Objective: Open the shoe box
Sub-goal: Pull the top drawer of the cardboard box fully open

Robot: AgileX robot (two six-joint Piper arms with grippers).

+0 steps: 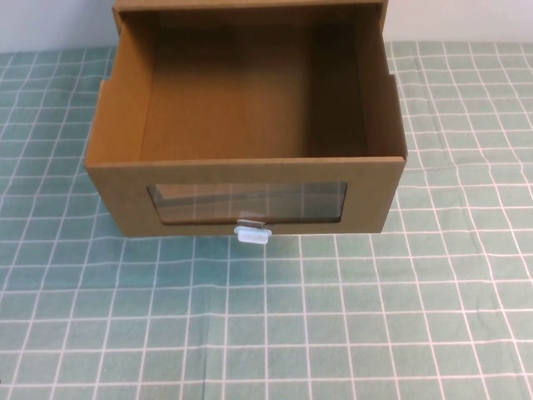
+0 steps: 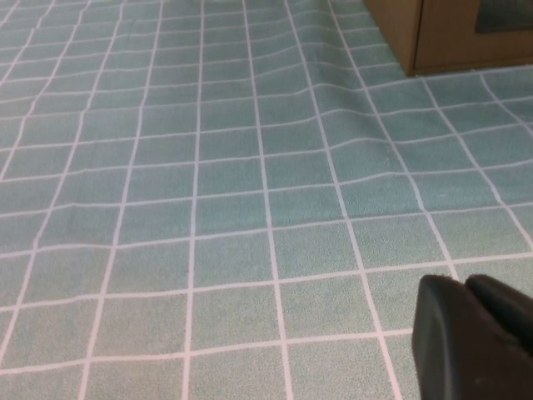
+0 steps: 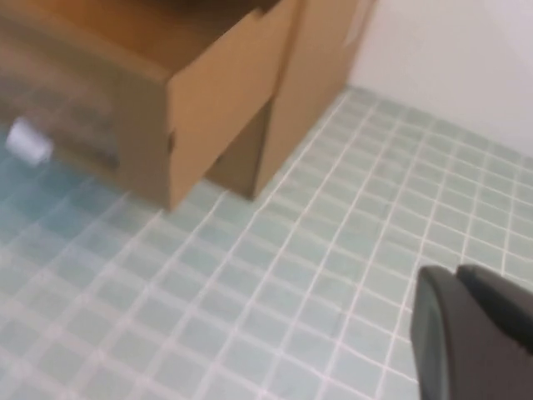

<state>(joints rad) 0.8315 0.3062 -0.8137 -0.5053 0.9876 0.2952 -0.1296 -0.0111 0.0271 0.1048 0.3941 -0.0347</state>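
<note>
- A green checked tablecloth (image 1: pixel 416 317) covers the whole table.
- The brown shoe box (image 1: pixel 117 196) sits at the far middle, its drawer slid out toward me.
- Its front has a clear window (image 1: pixel 247 202) and a small white handle (image 1: pixel 252 233).
- My left gripper (image 2: pixel 465 287) hovers over the cloth well to the front left of the box, jaws pressed together.
- My right gripper (image 3: pixel 456 275) hovers right of the box, jaws pressed together.

Even light, shoe box (image 1: pixel 241 108) interior shadowed — right wrist view blurred
</note>
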